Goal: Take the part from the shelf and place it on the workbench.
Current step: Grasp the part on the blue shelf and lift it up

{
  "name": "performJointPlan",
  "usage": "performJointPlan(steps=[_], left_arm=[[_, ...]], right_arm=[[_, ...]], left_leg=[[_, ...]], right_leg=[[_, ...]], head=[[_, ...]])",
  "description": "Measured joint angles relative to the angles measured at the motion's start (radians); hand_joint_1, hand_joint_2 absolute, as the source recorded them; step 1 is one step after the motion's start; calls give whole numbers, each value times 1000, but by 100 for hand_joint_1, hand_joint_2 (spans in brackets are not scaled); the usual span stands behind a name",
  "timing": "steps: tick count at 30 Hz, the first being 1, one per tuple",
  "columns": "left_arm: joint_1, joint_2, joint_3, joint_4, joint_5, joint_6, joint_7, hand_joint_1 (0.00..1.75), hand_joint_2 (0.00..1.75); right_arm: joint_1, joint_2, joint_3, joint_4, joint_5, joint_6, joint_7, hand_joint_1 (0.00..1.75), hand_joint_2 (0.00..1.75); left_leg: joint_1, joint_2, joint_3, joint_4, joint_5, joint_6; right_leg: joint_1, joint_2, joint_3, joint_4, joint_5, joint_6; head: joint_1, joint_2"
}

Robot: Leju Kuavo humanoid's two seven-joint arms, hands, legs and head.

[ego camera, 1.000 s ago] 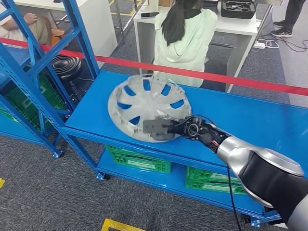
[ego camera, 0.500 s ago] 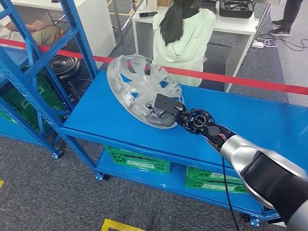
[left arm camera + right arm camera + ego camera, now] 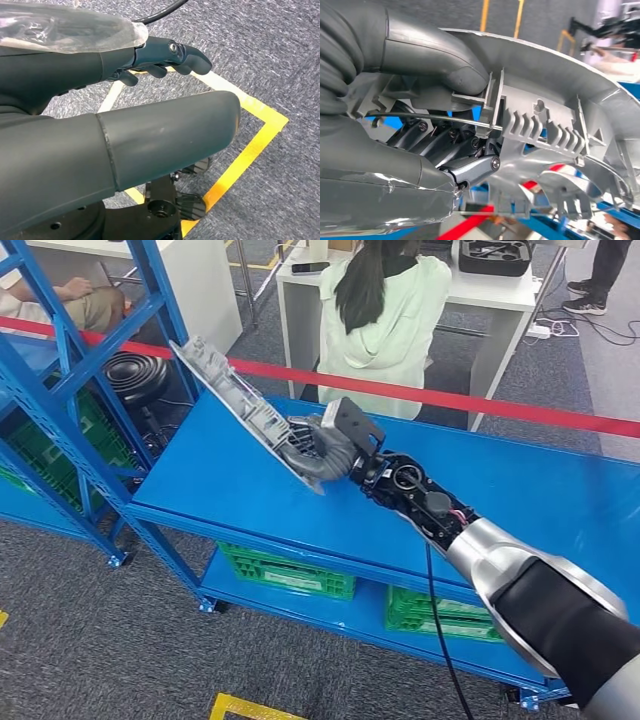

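The part is a silver wheel cover (image 3: 238, 405), tilted almost on edge above the blue shelf top (image 3: 226, 485), its far side raised toward the red tape. My right hand (image 3: 324, 450) grips its near rim, thumb on one face and fingers on the other. In the right wrist view the thumb (image 3: 433, 55) presses the rim and the dark fingers (image 3: 444, 145) curl under the ribbed back of the wheel cover (image 3: 554, 115). My left hand (image 3: 166, 55) hangs over the carpet with its fingers loosely extended and nothing in it.
A blue shelf rack (image 3: 68, 370) stands at the left with a black bowl-shaped part (image 3: 136, 375) behind it. Green crates (image 3: 287, 575) sit under the shelf. A red tape (image 3: 468, 405) runs behind it, and a seated person (image 3: 381, 310) is beyond.
My right hand has lifted and turned the wheel cover from lying flat on the shelf to standing nearly edge-on, its far side swinging up and left.
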Motion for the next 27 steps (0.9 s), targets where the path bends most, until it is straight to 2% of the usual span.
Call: performJointPlan(steps=[12,20,27], left_arm=[[4,6,3,0,6,1,-2,0,0],[8,13,3,0,3,2,-2,0,0],[10,17,3,0,3,3,0,0,0]], right_arm=[[33,0,-101,-157,-85,3,-29,175,175],[107,30,-170,-280,-175,125,-61,175,175],[170,73,-177,-369,-227,236,-57,175,175]], left_leg=[[0,-1,-3,0,0,0],[0,0,-3,0,0,0],[0,0,-4,0,0,0]], right_leg=[[0,0,-3,0,0,0],[0,0,-4,0,0,0],[0,0,-4,0,0,0]], head=[[0,0],[0,0],[0,0]])
